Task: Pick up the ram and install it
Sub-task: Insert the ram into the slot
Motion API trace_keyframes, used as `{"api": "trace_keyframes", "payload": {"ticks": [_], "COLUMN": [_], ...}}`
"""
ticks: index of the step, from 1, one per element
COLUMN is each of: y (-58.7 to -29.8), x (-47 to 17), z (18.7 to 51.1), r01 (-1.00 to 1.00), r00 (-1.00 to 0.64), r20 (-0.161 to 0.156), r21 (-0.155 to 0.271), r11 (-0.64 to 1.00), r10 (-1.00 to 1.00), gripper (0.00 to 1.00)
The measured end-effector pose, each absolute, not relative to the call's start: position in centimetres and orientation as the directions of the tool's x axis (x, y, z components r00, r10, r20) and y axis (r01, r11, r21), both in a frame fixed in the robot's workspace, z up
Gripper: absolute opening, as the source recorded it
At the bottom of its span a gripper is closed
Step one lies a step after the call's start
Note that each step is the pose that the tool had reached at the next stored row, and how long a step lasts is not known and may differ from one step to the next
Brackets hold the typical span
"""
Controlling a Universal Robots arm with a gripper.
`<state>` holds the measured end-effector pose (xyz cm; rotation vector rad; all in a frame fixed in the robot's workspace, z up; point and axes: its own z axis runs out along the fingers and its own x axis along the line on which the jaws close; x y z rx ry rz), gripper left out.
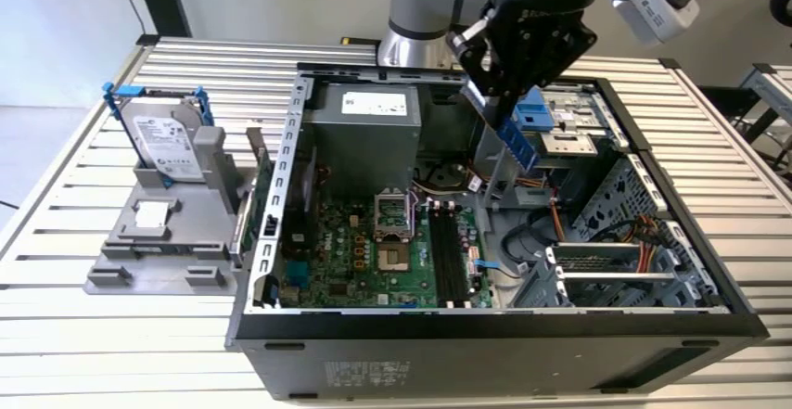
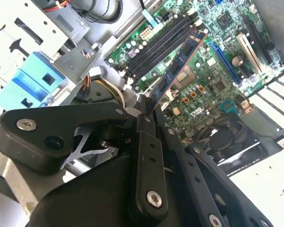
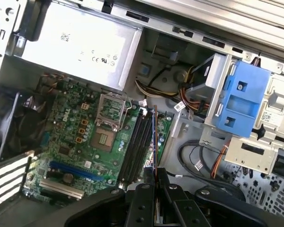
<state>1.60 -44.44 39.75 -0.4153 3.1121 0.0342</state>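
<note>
- black fingers [image 2: 144,156] of the gripper [image 2: 146,111] sit closest to the lens in both wrist views. they are pinched narrow on one end of the ram [image 2: 180,66], and the blue stick juts out from between them with its black chips facing the second wrist view.
- in the first wrist view the gripper [image 3: 155,176] holds the ram [image 3: 154,142] edge-on. it reads as a thin line running roughly along the black memory slots [image 3: 135,146] on the green motherboard [image 3: 80,137].
- from the exterior view, the gripper [image 1: 491,101] hangs above the open computer case [image 1: 495,321]. the ram [image 1: 517,142] is tilted, its lower end pointing down into the case, well above the board.
- picking up looks done: the ram rests on nothing and is held wholly by the fingers.
- installing is not yet done, by my reading. the memory slots [image 1: 448,256] show as bare dark channels, and the ram is apart from them, touching nothing but the gripper.
- whether the stick is squarely over one particular slot i cannot tell. the two wrist views suggest it is near the slots and roughly parallel to them.
- off to the exterior view's left, a silver hard drive [image 1: 167,140] in a blue frame stands on a grey holder [image 1: 155,242] on the slatted table [image 1: 124,335], well apart from the work.
</note>
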Motion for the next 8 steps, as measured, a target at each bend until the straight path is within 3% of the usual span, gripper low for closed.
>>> {"api": "trace_keyframes", "payload": {"ticks": [8], "y": [-44.44], "x": [1.6], "z": [39.75], "r01": [-0.178], "r00": [-0.984], "r20": [-0.005], "r21": [0.021], "r11": [0.984], "r10": [-0.178], "gripper": [0.0]}}
